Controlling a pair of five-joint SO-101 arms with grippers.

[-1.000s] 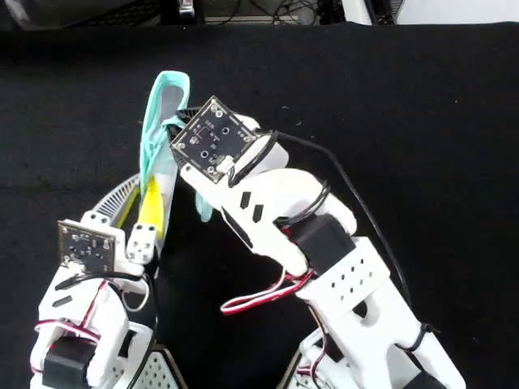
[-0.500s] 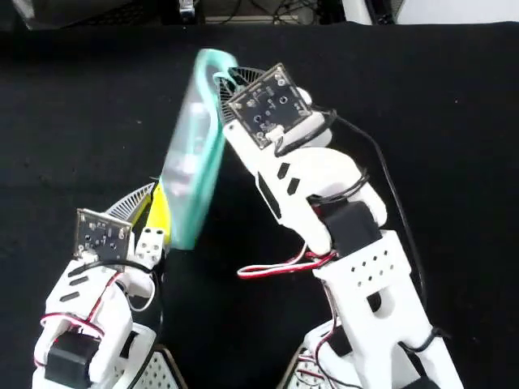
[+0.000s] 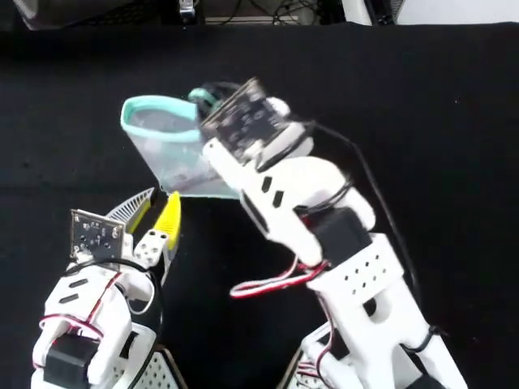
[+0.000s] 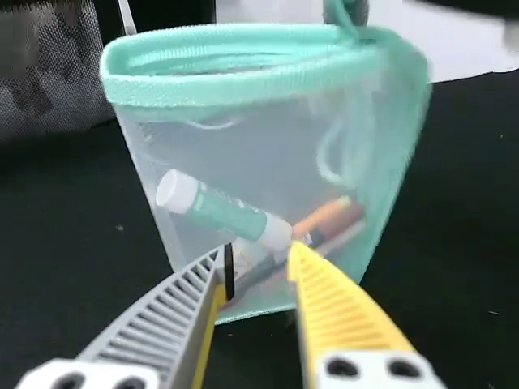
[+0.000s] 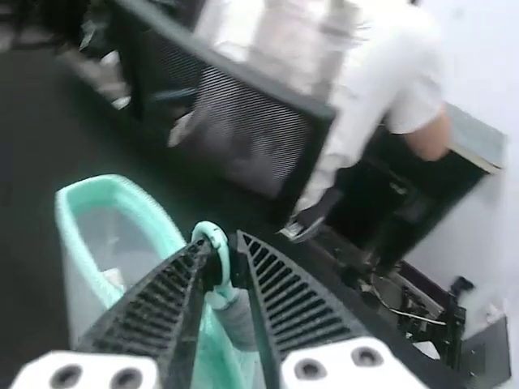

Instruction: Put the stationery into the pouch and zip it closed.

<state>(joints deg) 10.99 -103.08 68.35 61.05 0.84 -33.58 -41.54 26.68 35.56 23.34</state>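
Note:
A translucent pouch [image 3: 166, 146] with a teal rim hangs above the black table, its mouth toward the far left. My right gripper [image 5: 220, 243] is shut on the teal pull loop [image 5: 212, 240] at the pouch's top end. Through the pouch wall [image 4: 268, 162] I see a white and teal stick [image 4: 223, 212] and an orange pen [image 4: 328, 219] lying at its bottom. My left gripper [image 3: 162, 196] stands open just below the pouch's lower edge. Its grey finger [image 4: 174, 304] and yellow finger [image 4: 328, 308] flank that edge and hold nothing.
The black cloth [image 3: 438, 146] covers the whole table, with open room on its right half. Cables and dark equipment [image 3: 243, 10] lie past the far edge. A black mesh panel [image 5: 243, 138] stands behind the table.
The right arm has lifted and swung the pouch from edge-on to broadside. The left gripper, which lay along the pouch's lower end, has opened and now sits apart from it.

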